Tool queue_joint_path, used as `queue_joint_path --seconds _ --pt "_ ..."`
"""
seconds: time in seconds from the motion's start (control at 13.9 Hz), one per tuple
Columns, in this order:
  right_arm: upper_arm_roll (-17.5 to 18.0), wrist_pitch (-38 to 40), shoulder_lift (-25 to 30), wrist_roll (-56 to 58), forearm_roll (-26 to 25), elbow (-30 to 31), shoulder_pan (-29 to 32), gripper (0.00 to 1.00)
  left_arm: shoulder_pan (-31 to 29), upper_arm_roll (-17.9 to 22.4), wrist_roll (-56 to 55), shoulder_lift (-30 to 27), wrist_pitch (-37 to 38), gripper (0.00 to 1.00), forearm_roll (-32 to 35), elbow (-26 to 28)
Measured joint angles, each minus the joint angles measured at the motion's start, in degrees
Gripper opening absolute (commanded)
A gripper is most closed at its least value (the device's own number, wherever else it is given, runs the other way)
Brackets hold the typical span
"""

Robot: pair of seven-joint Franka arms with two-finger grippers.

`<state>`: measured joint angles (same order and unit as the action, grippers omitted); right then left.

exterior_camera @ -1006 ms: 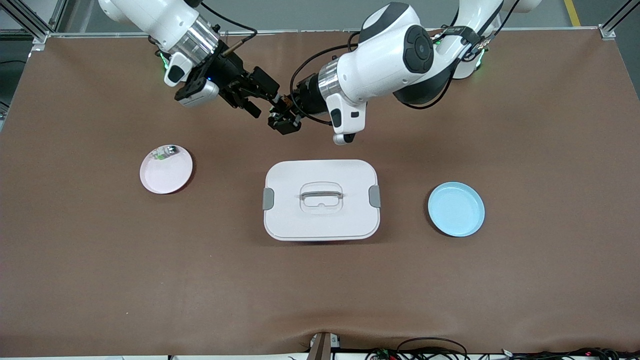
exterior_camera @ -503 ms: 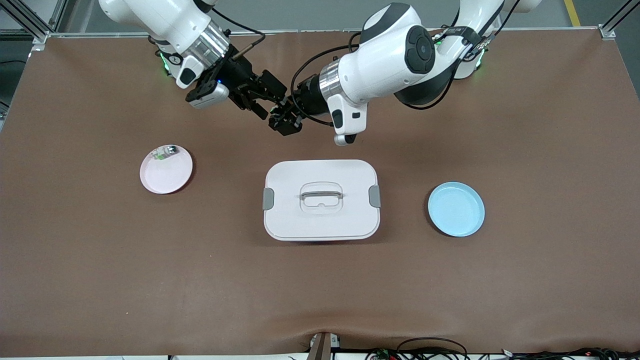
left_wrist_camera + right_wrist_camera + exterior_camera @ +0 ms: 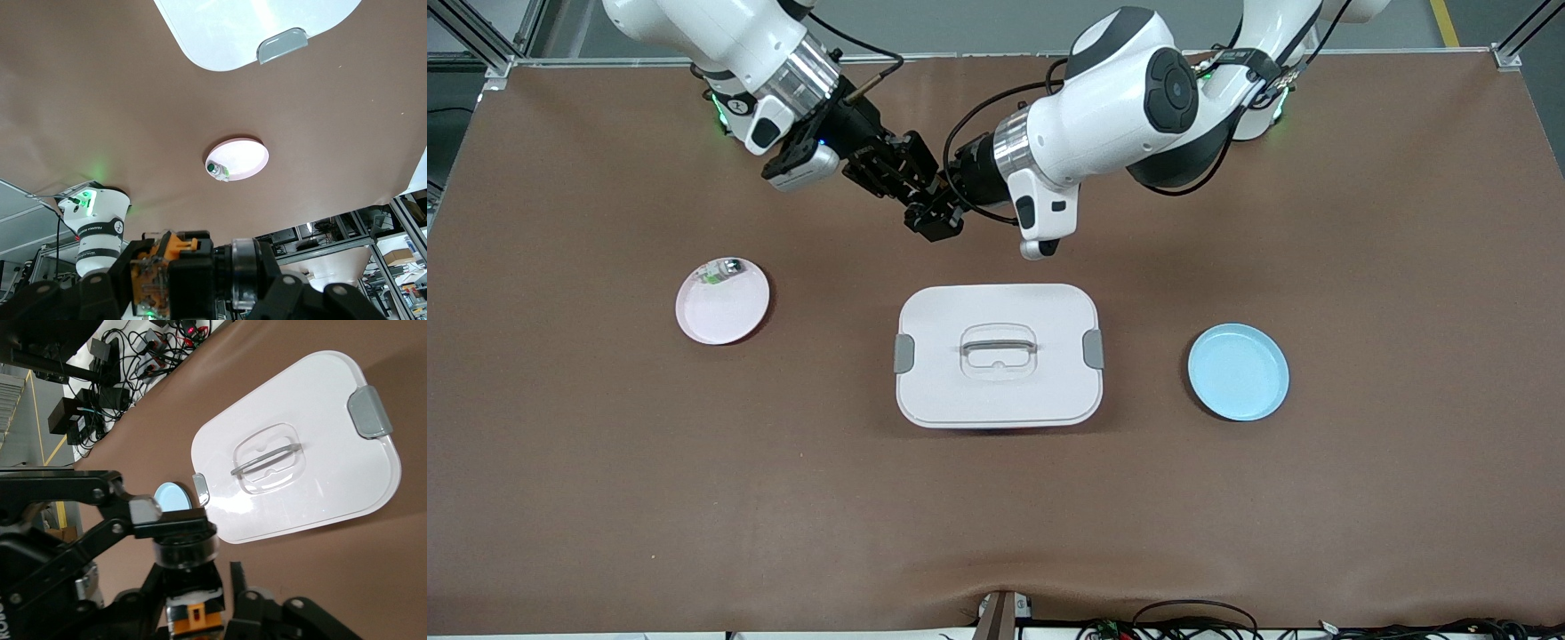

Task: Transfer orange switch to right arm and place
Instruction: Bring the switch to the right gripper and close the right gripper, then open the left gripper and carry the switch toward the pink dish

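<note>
"Where are the two grippers?"
"Right gripper (image 3: 911, 178), at ten o'clock, meets left gripper (image 3: 934, 213) tip to tip."
"And their fingers?"
"The left pair is closed around one small part, and the right pair is closing on it."

- The orange switch (image 3: 175, 265) is tiny and blocky, a black body with orange sections and a round black end ringed in clear plastic.
- It's up in the air, lying sideways over the brown counter (image 3: 605, 444).
- The left pincer (image 3: 935, 213) clamps it, and the right pincer (image 3: 903, 173) is closing on it.
- The right arm (image 3: 720, 40) is white with a silver wrist ring, reaching in from its own end.
</note>
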<state>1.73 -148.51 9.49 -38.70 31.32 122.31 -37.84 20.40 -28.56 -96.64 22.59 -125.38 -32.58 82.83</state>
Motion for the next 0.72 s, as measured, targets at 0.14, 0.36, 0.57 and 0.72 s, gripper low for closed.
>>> queue_joint_path --seconds 0.14,0.36,0.57,0.72 --pt "0.0 -0.1 0.0 0.0 0.0 0.0 0.0 0.00 0.0 0.0 0.0 0.0 0.0 0.41 0.0 0.0" --pt "0.0 -0.1 0.0 -0.3 0.0 0.0 0.0 0.00 0.0 0.0 0.0 0.0 0.0 0.96 0.0 -0.1" --pt "-0.1 0.3 -0.2 -1.5 0.0 -0.1 0.0 0.00 -0.2 0.1 0.0 0.0 -0.3 1.00 0.0 -0.5" --pt "-0.2 0.3 -0.4 -1.8 0.0 -0.3 0.0 0.00 -0.4 0.2 0.0 -0.1 -0.3 1.00 0.0 -1.1"
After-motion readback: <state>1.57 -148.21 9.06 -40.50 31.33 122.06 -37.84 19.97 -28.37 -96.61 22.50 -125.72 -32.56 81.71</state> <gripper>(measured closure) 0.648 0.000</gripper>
